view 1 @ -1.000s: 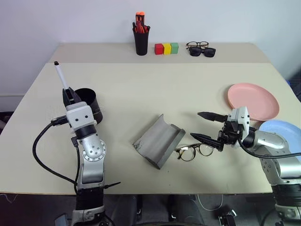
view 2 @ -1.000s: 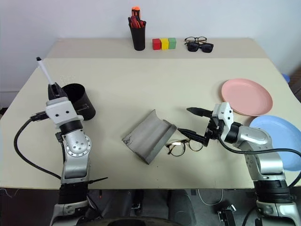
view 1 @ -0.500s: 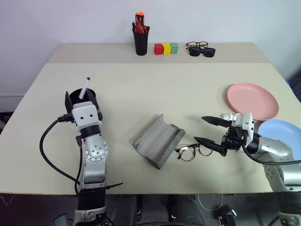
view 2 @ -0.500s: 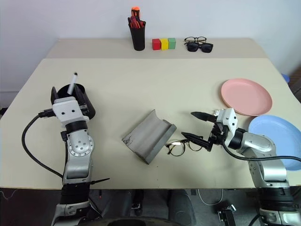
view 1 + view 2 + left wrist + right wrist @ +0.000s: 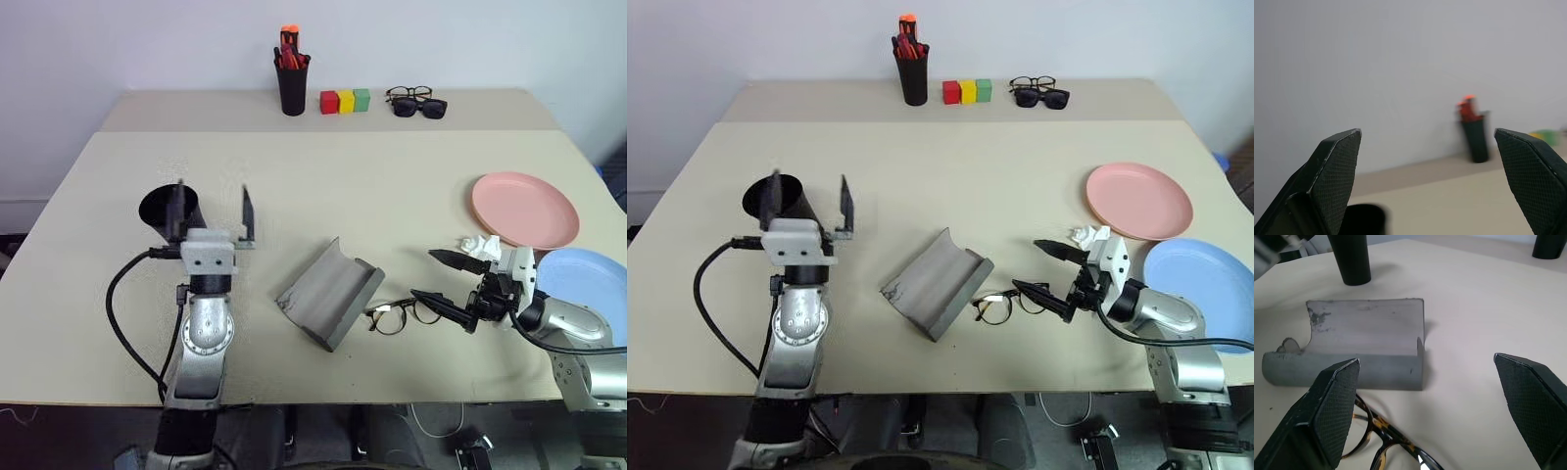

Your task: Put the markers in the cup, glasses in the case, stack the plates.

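Beside round-rimmed glasses [image 5: 397, 316], grey felt case [image 5: 330, 292]

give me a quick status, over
Left gripper open beside cup. Right gripper open, short of glasses. Case open, nothing blocking.

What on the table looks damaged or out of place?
The grey case lies open with one end ragged and notched, as if torn. A crumpled white scrap sits near the pink plate.

Grey case [image 5: 330, 292] lies open beside thin-rimmed glasses [image 5: 403, 315]; pink plate [image 5: 525, 210] and blue plate [image 5: 588, 279] unstacked, black cup [image 5: 168, 211] upright
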Robot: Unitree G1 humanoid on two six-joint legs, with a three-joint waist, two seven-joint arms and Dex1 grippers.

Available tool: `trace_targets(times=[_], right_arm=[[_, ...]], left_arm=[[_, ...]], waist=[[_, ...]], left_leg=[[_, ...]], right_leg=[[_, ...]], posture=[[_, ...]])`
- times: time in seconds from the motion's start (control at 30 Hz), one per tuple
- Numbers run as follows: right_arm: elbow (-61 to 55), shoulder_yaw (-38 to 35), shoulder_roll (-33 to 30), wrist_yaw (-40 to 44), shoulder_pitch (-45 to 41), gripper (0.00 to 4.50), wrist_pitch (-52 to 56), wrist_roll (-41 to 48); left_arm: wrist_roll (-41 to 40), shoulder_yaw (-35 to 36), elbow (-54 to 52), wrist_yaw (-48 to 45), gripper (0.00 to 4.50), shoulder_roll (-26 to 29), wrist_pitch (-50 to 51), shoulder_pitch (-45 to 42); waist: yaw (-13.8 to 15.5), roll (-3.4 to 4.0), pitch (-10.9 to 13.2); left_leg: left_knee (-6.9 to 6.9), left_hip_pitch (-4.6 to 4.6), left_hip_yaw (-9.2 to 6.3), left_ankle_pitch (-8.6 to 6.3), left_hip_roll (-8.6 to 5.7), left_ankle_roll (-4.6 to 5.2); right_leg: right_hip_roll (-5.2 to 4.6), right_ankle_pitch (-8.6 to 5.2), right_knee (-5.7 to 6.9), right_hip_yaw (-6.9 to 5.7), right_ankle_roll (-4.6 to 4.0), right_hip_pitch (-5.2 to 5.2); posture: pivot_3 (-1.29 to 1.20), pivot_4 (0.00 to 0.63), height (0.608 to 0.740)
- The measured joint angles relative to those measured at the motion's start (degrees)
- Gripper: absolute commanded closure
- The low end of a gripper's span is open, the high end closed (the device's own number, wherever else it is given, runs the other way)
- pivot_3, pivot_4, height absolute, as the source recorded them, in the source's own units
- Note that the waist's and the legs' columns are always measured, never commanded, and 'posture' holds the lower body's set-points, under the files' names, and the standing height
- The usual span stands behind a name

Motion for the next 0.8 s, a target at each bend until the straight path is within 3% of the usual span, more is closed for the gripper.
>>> trace_targets(times=[0.2, 0.37, 0.57, 0.8], right_arm=[[-5.73, -0.69, -0.35, -3.6, -0.03, 0.0, 4.68, 1.34], [-10.09, -1.08, -0.88, -6.15, 0.78, 0.0, 7.86, 1.95], [-18.12, -3.42, -0.88, -10.03, 7.19, 0.0, 11.58, 3.83], [-20.44, -5.35, -1.74, -11.65, 7.93, 0.0, 14.37, 5.78]], left_arm=[[-4.9, -1.02, -2.26, -12.67, 0.04, 8.72, 4.99, 0.18], [-7.93, -1.3, -3.2, -20.28, 0.04, 12.87, 9.59, 0.01], [-8.93, -1.41, -8.63, -24.41, 0.04, 14.19, 12.86, 3.74], [-9.59, -1.25, -12.59, -26.8, 0.04, 15.23, 16.46, 5.61]], waist=[[-0.02, 0.04, -0.02], [-0.02, 0.04, -0.02], [-0.06, 0.04, -0.02], [0.03, 0.04, -0.03]], left_leg=[[-0.01, -0.01, 0.0, 0.0, 0.01, -0.01], [-0.02, -0.01, 0.0, 0.0, 0.01, -0.01], [-0.05, -0.02, 0.0, -0.01, 0.01, 0.01], [-0.03, -0.01, 0.0, -0.01, 0.01, 0.01]], right_leg=[[-0.01, 0.0, 0.01, 0.03, -0.01, -0.04], [-0.02, -0.01, 0.0, 0.03, -0.02, -0.06], [-0.04, -0.01, -0.02, 0.04, -0.02, -0.06], [-0.04, -0.01, -0.03, 0.06, -0.03, -0.05]], posture=[[0.0, 0.15, 0.74], [0.0, 0.15, 0.74], [0.0, 0.15, 0.74], [0.0, 0.15, 0.74]])
